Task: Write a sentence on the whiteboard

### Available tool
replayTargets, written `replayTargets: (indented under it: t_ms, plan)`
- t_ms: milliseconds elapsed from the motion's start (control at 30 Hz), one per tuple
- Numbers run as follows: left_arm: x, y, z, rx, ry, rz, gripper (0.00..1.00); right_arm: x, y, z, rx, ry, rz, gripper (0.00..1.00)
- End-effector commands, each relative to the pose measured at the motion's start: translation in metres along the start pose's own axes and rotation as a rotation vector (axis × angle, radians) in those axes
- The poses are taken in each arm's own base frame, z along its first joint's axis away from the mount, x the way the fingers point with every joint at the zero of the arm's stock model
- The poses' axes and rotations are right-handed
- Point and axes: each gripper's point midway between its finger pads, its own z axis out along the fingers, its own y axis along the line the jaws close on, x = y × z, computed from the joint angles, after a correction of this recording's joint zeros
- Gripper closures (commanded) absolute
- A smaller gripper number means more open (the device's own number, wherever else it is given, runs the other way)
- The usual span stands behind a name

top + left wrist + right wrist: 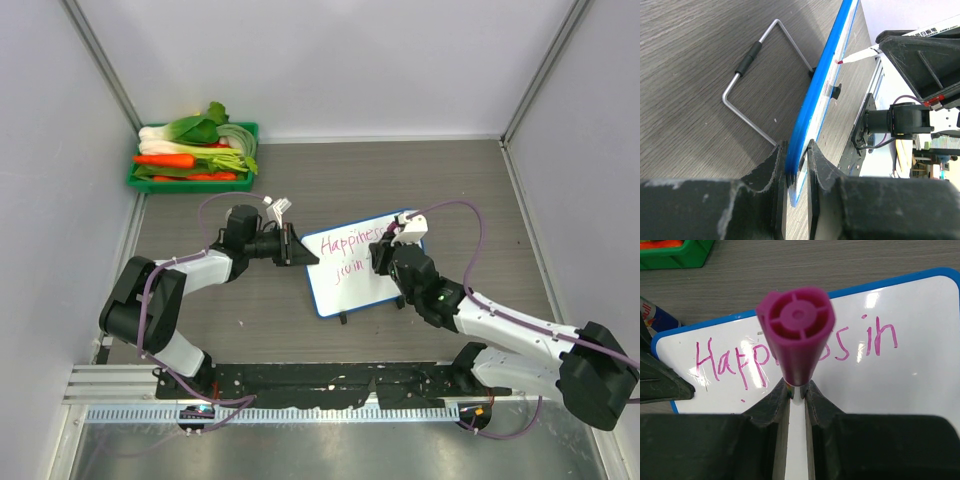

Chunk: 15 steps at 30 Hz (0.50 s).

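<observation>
The whiteboard (350, 292) stands tilted at mid-table on black feet, blue-rimmed. The pink sentence (345, 245) reads "Happiness in" with a shorter line under it. It also shows in the right wrist view (720, 360). My left gripper (296, 246) is shut on the board's left edge; in the left wrist view (796, 150) both fingers pinch the blue rim (820, 95). My right gripper (385, 250) is shut on a white marker with a magenta cap end (797, 330), above the board's face (900, 390). The marker tip (840, 62) sits at the board's face; I cannot tell if it touches.
A green bin (195, 165) of vegetables stands at the back left. A bent wire stand (747, 85) lies on the wooden table behind the board. A small white bracket is mounted on the left gripper. Grey walls close in the sides and back.
</observation>
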Motion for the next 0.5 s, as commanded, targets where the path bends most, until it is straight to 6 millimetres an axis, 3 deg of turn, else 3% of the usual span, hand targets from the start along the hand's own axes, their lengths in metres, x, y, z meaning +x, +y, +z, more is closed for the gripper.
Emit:
replayTargets:
  t_ms: [0,467]
  plan:
    - [0.017,0.043,0.003,-0.175,0.022,-0.011,1.00,-0.013,0.005,0.004,-0.004,-0.042,0.028,0.99]
    - [0.017,0.042,0.004,-0.173,0.024,-0.008,1.00,0.001,0.008,0.001,-0.050,0.003,0.015,0.98]
